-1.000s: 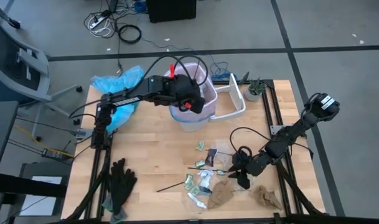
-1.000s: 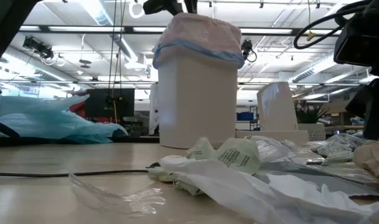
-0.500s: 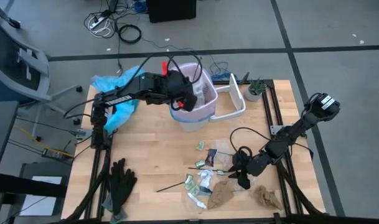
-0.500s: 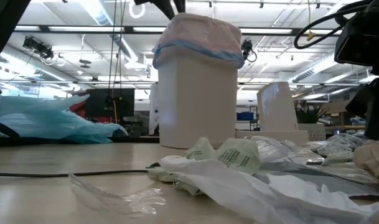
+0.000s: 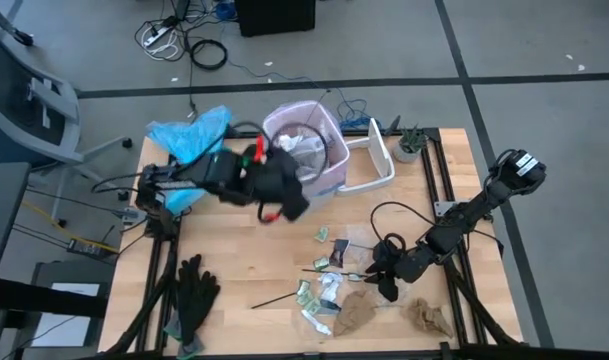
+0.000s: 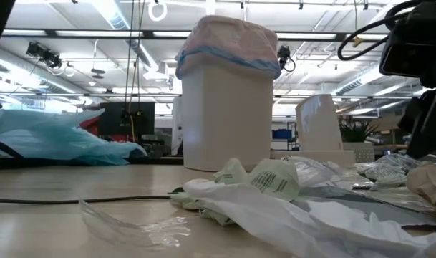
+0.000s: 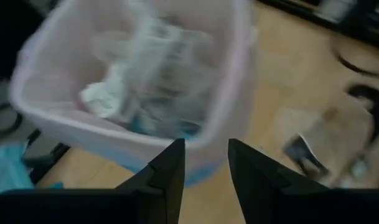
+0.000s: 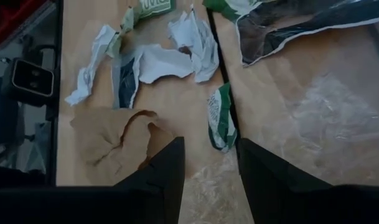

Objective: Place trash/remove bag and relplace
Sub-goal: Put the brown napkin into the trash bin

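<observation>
Left gripper (image 7: 205,163) sits just beside the lined bin, fingers apart, empty. The bag (image 5: 324,135) already holds scraps. Right gripper (image 8: 208,163) hovers spread over the trash (image 8: 221,118); that thin film could easily slip out of a pinch.

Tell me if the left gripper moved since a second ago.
Yes. The left gripper pulled back from over the lined bin to the table's near side of it.
</observation>
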Action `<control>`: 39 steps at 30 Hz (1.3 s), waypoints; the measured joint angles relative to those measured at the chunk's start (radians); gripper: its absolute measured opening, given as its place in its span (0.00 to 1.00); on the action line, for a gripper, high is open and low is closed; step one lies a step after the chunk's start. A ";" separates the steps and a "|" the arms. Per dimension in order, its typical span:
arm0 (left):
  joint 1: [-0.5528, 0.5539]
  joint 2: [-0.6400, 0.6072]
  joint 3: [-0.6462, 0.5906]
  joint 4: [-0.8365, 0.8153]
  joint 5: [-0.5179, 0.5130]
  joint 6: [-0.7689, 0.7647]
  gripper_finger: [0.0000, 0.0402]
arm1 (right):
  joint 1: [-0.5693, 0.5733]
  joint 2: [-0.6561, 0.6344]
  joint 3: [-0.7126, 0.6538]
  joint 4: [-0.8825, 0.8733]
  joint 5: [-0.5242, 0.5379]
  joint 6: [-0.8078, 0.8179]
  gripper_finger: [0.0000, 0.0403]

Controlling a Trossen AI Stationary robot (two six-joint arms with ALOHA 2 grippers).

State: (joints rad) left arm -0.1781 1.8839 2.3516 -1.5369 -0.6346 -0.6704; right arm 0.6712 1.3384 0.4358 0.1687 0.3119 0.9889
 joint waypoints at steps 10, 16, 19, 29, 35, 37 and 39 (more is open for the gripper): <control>-0.221 -0.001 -0.065 -0.033 0.005 0.061 0.30 | -0.050 0.000 0.000 0.211 0.035 -0.029 0.34; -0.287 0.000 -0.334 0.058 0.078 0.055 0.24 | -0.120 0.000 0.059 0.273 0.036 -0.097 0.33; -0.302 0.002 -0.514 0.159 0.155 0.038 0.22 | -0.138 0.000 0.120 0.272 0.032 -0.175 0.33; -0.362 0.002 -1.021 0.827 0.462 -0.014 0.17 | -0.157 0.019 0.478 -0.344 -0.035 -0.279 0.33; -0.377 -0.034 -1.180 1.038 0.515 -0.104 0.14 | -0.152 0.111 0.691 -0.822 -0.121 -0.216 0.33; -0.380 -0.072 -1.220 1.076 0.511 -0.124 0.14 | -0.141 0.154 0.731 -1.003 -0.172 -0.124 0.33; -0.381 -0.125 -1.263 1.115 0.496 -0.141 0.13 | -0.122 0.185 0.744 -1.156 -0.225 -0.022 0.33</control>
State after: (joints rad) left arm -0.5593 1.7591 1.0883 -0.4221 -0.1387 -0.8117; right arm 0.5492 1.5232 1.1801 -0.9873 0.0865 0.9664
